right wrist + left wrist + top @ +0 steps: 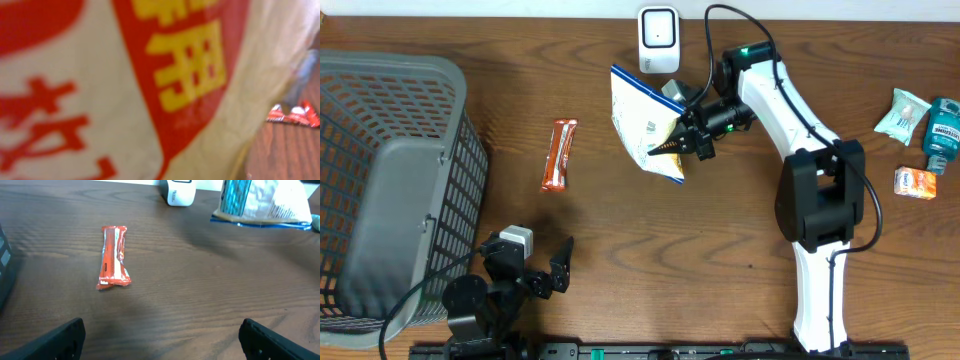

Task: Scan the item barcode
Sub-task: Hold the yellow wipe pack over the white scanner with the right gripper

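The item, a white snack bag with blue edges, hangs tilted above the table just below the white scanner. My right gripper is shut on the bag's right side. Seen from the right wrist, the bag fills the frame with red and yellow print and hides the fingers. A barcode shows in the left wrist view. My left gripper rests at the front left, open and holding nothing. From the left wrist, that gripper faces bare wood, with the bag and scanner far ahead.
An orange snack bar lies left of the bag and shows again in the left wrist view. A grey mesh basket fills the left side. A mint packet, blue bottle and orange box sit far right.
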